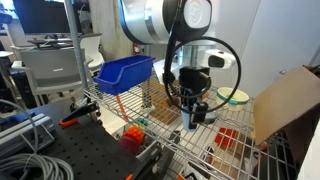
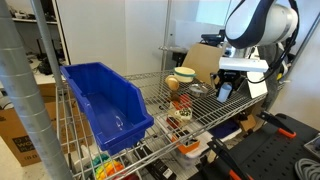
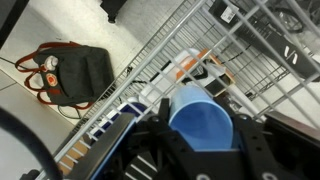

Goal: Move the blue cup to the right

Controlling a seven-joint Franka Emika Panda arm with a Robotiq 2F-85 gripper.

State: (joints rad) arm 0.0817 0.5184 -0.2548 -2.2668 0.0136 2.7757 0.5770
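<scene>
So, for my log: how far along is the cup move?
Done: the gripper looks shut on the cup in the wrist view. In hand: it's held at the wire shelf. Left: carry it right, set it down, release.

One blue cup (image 3: 205,122), one dark-blue bin (image 1: 125,72), several cardboard boxes (image 1: 288,100), one black bag (image 3: 70,72).
</scene>
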